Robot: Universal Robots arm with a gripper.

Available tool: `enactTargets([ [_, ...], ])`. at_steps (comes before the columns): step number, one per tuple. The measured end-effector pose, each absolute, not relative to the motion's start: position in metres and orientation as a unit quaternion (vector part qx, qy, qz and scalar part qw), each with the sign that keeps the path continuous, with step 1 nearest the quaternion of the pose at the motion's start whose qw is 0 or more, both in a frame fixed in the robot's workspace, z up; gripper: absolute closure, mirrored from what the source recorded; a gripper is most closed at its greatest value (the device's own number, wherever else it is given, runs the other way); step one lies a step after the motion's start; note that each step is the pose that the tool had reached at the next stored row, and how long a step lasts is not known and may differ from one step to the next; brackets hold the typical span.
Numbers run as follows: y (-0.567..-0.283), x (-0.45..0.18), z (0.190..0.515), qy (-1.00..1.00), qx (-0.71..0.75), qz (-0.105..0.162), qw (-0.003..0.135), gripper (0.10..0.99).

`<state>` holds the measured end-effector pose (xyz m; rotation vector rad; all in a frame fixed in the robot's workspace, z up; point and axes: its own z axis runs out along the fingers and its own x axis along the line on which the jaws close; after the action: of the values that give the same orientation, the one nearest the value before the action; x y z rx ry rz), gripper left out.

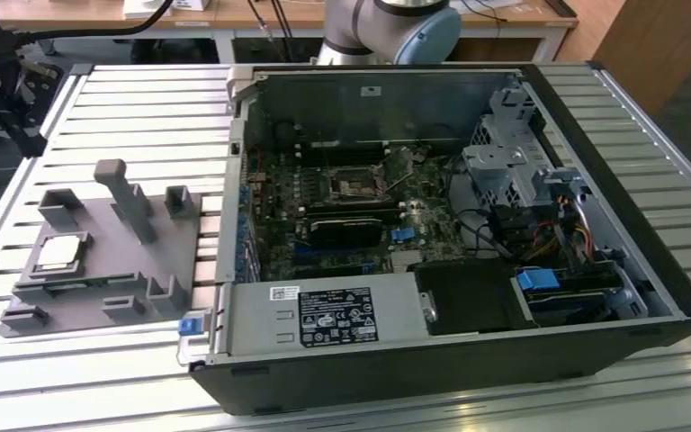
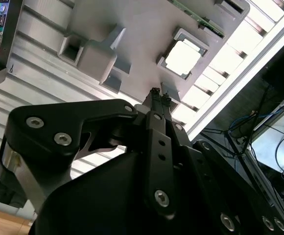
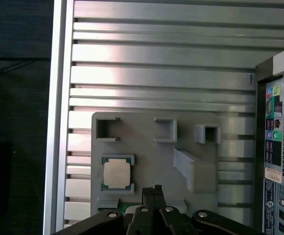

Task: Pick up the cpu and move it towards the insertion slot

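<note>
The cpu is a small flat square chip with a silvery top, lying in a recess of the grey fixture plate at the exterior view's left. It also shows as the cpu in the first wrist view and the cpu in the second. My gripper hovers above the plate a little to one side of the chip, apart from it. Its black fingertips are pressed together with nothing between them. The insertion slot is the square socket on the motherboard inside the open computer case.
The fixture plate carries a tall grey post and several raised holders, with a thin green memory strip beside the chip. Everything rests on a ribbed aluminium table. The case wall stands close to the plate. The arm's base is behind the case.
</note>
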<state>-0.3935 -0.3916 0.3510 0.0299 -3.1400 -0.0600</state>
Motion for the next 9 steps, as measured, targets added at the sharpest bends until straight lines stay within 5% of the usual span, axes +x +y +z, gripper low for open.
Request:
enactTargets([
  [9, -0.3916, -0.4048, 0.3507, -1.000, 0.010, -0.019, 0.000, 0.980],
])
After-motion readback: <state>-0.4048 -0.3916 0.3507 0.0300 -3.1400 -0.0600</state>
